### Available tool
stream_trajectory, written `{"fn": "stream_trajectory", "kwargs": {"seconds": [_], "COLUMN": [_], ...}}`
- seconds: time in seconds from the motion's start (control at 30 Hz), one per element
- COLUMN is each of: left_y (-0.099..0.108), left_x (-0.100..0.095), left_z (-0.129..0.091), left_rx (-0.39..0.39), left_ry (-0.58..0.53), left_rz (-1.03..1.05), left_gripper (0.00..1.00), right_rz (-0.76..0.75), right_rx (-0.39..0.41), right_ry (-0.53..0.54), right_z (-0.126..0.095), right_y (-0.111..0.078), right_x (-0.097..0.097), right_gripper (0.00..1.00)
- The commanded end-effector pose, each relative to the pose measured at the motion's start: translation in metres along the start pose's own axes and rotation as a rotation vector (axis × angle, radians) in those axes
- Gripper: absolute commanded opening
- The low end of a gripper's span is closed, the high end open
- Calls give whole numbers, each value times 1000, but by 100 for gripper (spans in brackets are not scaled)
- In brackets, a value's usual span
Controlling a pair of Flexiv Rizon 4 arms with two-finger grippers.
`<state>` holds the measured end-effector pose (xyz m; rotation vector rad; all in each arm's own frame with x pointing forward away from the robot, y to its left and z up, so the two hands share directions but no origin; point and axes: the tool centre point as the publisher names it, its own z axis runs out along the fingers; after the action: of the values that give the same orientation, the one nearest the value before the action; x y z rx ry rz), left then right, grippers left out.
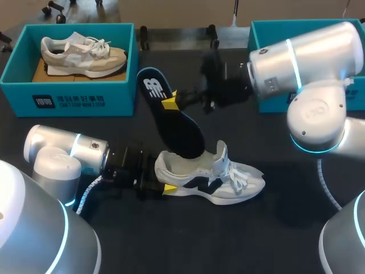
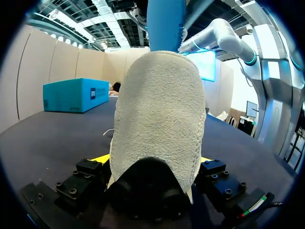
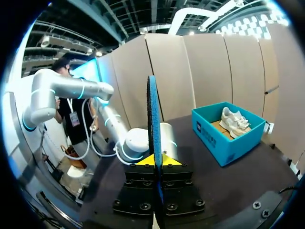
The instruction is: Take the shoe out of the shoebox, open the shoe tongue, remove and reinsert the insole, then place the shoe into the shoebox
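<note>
- Closest to my left wrist camera is the fuzzy heel of the white shoe [image 2: 157, 119], with one yellow tip on each side of it. My left gripper [image 1: 162, 184] is squeezing that heel tight.
- That shoe sits on its sole near the middle of the table [image 1: 171, 240], a bit toward the near edge. Its toe points to my right side.
- My right gripper [image 1: 170, 103] is pinched shut on the dark insole [image 1: 183, 134], holding it by its edges near the upper end.
- Up it slants, and its low end dips into the shoe's mouth.
- Done, I think: the shoe is out of its box and the tongue looks pulled open.
- Whether the insole is coming out or going back in, I cannot tell.
- Left to do: lay the insole flat inside, then put the shoe in a box.
- One blue box [image 1: 74, 97] at the far left corner holds a tan shoe [image 1: 82, 54]. Another blue box [image 1: 265, 31] sits at the far right corner, mostly hidden by my right arm.
</note>
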<state>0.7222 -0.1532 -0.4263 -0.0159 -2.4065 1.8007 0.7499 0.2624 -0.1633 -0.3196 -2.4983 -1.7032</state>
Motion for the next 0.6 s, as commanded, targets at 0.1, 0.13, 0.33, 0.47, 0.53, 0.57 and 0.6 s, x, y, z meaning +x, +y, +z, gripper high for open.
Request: {"fn": "stream_trajectory", "kwargs": {"seconds": [0.1,0.13,0.33,0.47,0.53,0.57,0.6], "left_y": [5,5,5,5,5,5,5], "left_x": [-3,-3,-3,-3,-3,-3,-3], "left_z": [0,0,0,0,0,0,0], "left_rx": [-2,-2,-2,-2,-2,-2,-2], "left_ry": [0,0,0,0,0,0,0], "left_rz": [0,0,0,0,0,0,0], "left_gripper": [0,0,0,0,0,0,0], "right_rz": [-1,-1,-1,11,18,25,31], "right_rx": [-2,-2,-2,-46,-69,-71,-75], "right_ry": [2,2,2,-34,-57,-69,-78], "right_z": [-2,-2,-2,-11,-23,-27,-32], "right_y": [-2,-2,-2,7,15,18,20], "right_x": [0,0,0,-5,-6,-6,-6], "right_gripper": [0,0,0,0,0,0,0]}}
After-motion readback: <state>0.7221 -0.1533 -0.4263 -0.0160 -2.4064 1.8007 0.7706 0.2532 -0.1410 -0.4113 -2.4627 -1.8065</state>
